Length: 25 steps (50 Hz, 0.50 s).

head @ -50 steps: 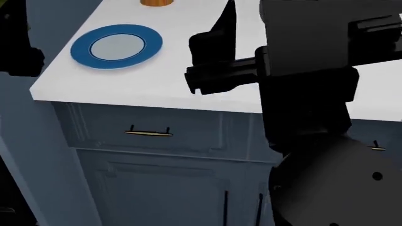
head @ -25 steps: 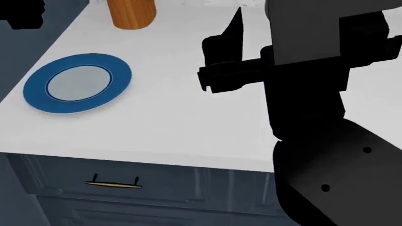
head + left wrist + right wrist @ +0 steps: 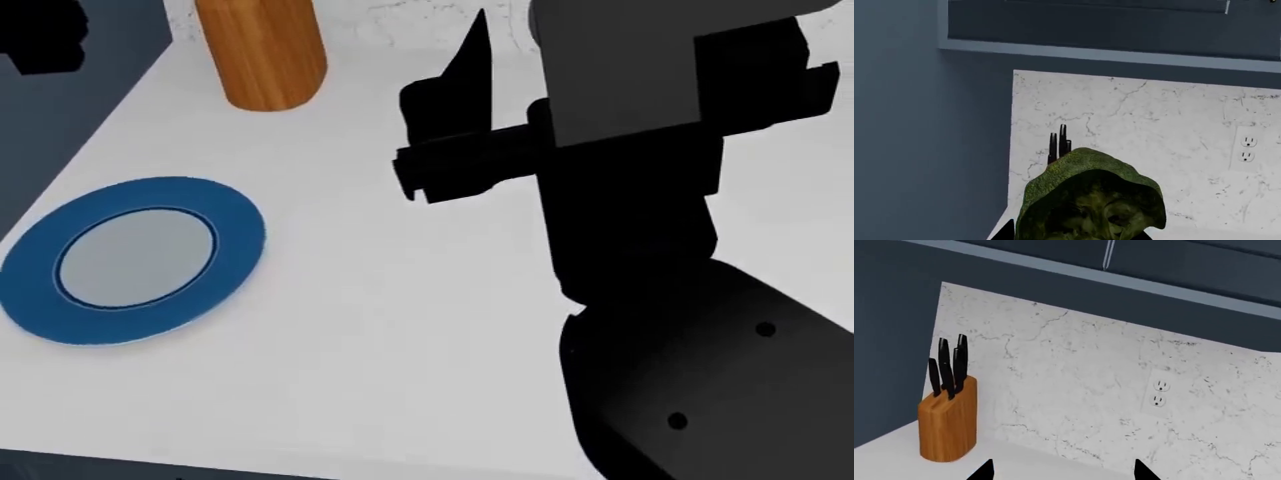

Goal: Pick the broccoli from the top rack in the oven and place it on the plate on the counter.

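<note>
Left wrist view: the broccoli [image 3: 1089, 197] fills the near field, bumpy green crown facing the camera, seated between my left gripper's [image 3: 1069, 234] fingers, of which only dark slivers show at the floret's base. I read this as the left gripper closed on the broccoli. Behind it are a marbled white backsplash [image 3: 1154, 140] with a wall outlet [image 3: 1247, 148], black knife handles [image 3: 1060, 142] poking up just past the crown, and a dark blue-grey wall panel beside them.

Head view: the plate [image 3: 131, 260], blue rim and pale grey centre, lies flat on the white counter [image 3: 387, 330] near its left edge, nothing on it. A wooden knife block [image 3: 262, 50] stands farther back on the counter, well apart from the plate. My right arm [image 3: 641, 250] bulks dark over the counter's right half. A black shape at the upper left corner is part of my left arm [image 3: 40, 35]; the broccoli is not visible in this view.

Right wrist view: my right gripper's [image 3: 1062, 471] two fingertips [image 3: 983, 471] stand well apart with nothing between them. Beyond them are the knife block [image 3: 947, 426] with black handles, the backsplash and the outlet [image 3: 1159, 393].
</note>
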Motion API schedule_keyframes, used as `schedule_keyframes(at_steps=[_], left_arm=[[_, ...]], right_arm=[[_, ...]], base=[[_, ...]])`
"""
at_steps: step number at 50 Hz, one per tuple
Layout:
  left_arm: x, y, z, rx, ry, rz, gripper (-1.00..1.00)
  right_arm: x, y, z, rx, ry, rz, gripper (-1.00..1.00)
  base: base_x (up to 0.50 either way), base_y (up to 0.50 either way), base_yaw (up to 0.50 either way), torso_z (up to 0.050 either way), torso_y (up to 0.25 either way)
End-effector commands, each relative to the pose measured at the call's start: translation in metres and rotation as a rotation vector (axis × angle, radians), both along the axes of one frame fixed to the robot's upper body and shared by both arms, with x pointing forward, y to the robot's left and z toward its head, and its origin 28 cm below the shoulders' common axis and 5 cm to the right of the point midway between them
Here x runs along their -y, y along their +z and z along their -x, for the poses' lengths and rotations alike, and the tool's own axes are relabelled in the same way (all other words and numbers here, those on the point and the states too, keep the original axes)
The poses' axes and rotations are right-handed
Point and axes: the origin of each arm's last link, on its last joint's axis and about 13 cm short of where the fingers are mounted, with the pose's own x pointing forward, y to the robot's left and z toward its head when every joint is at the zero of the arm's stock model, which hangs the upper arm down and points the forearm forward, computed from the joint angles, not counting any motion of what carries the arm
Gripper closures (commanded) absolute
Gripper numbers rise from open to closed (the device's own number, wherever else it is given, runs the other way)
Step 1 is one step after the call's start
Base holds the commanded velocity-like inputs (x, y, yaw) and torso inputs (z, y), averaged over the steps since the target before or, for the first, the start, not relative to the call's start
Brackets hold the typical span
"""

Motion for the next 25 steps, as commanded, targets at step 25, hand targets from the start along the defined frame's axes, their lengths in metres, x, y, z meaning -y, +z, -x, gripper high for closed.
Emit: schedule_keyframes(at_steps=[25], left_arm=[[0.001, 0.026, 0.022, 0.063, 0.006, -0.002, 1.00]], right_arm=[[0.000, 0.001, 0.006, 0.015, 0.024, -0.011, -1.00]], base=[[0.16, 0.01, 0.00, 0.000, 0.001]])
